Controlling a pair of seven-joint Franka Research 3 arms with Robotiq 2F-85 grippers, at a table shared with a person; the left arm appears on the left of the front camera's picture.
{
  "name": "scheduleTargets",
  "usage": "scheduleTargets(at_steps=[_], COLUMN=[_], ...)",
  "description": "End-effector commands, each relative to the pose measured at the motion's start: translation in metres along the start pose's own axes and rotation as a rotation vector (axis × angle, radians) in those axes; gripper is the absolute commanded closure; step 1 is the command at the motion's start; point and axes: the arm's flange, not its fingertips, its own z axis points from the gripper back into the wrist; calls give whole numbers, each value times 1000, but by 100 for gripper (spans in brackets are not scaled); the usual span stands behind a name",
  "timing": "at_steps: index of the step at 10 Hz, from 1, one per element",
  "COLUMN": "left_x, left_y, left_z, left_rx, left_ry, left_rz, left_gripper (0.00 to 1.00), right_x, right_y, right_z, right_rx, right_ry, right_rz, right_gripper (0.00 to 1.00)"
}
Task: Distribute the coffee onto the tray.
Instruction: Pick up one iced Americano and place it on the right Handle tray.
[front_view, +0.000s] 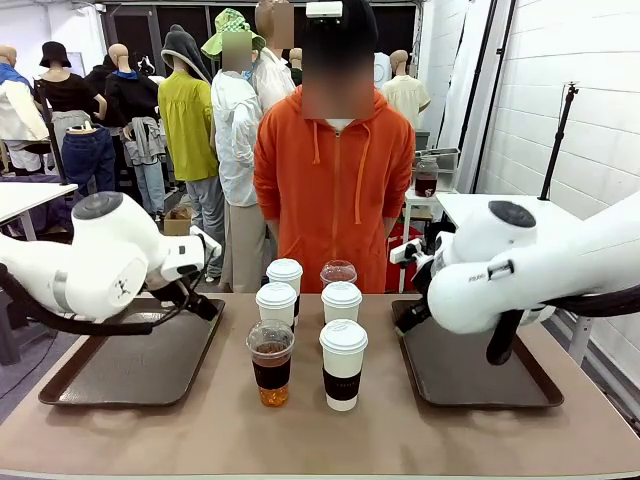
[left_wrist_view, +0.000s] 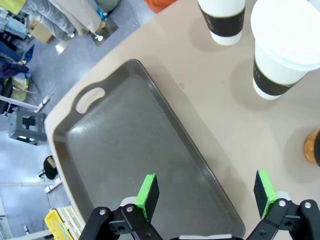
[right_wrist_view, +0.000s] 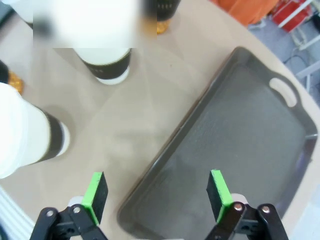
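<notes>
Several coffee cups stand grouped at the table's middle: white lidded cups with black sleeves (front_view: 343, 362) and two clear dome-lidded cups of amber drink (front_view: 271, 362), (front_view: 338, 272). One dark tray (front_view: 110, 375) lies on the left and another tray (front_view: 500, 385) on the right, both bare. My left gripper (left_wrist_view: 206, 192) hangs open over the left tray's (left_wrist_view: 125, 150) inner edge, with white cups (left_wrist_view: 282, 50) ahead of it. My right gripper (right_wrist_view: 157, 192) is open above the right tray's (right_wrist_view: 245, 135) inner rim, white cups (right_wrist_view: 27, 132) to its side. Neither holds anything.
A person in an orange hoodie (front_view: 335, 190) stands at the table's far edge behind the cups. Beside each tray is a strip of bare beige tabletop (front_view: 200, 430). A side table (front_view: 470, 205) stands at the back right.
</notes>
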Motion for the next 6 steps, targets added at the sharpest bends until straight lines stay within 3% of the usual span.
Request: scheduleTargets(at_steps=[1, 6], left_x=[12, 31], left_y=[3, 16], left_z=[35, 101], left_rx=[25, 50], left_ry=[10, -35], left_rz=[-11, -4], left_gripper=[0, 0], right_x=[8, 33], right_y=[-15, -26], right_z=[42, 115], right_rx=[58, 17], right_ry=[-23, -108], right_rz=[32, 78], right_gripper=[0, 0])
